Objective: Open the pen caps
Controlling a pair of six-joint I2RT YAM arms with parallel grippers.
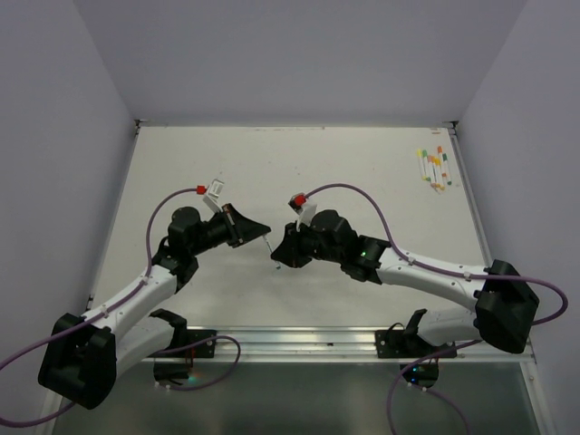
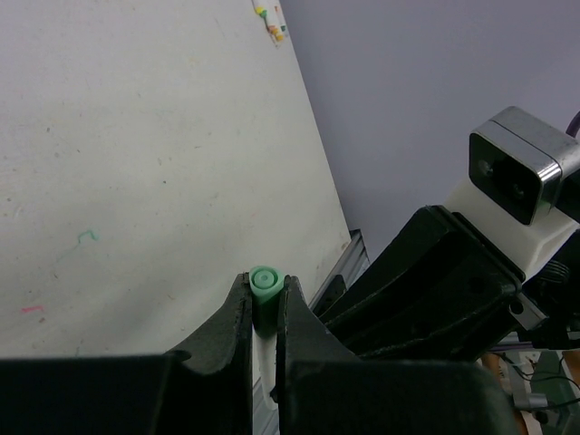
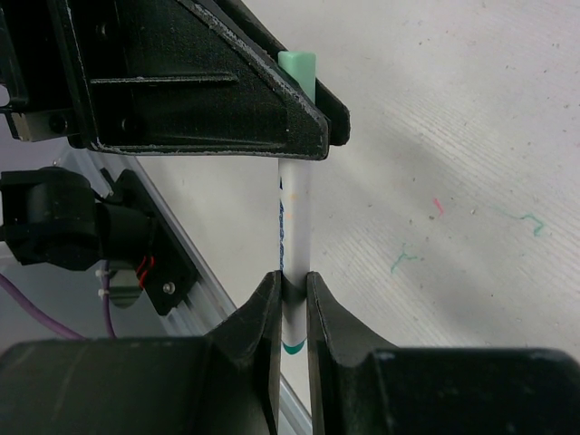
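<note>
Over table point(image 1: 362, 181), left claw point(image 2: 265, 297) tight on cap point(image 2: 264, 279)

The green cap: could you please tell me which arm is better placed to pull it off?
Left. The left gripper is shut on the green cap while the right gripper clamps the white barrel, so left can probably pull away.
</note>
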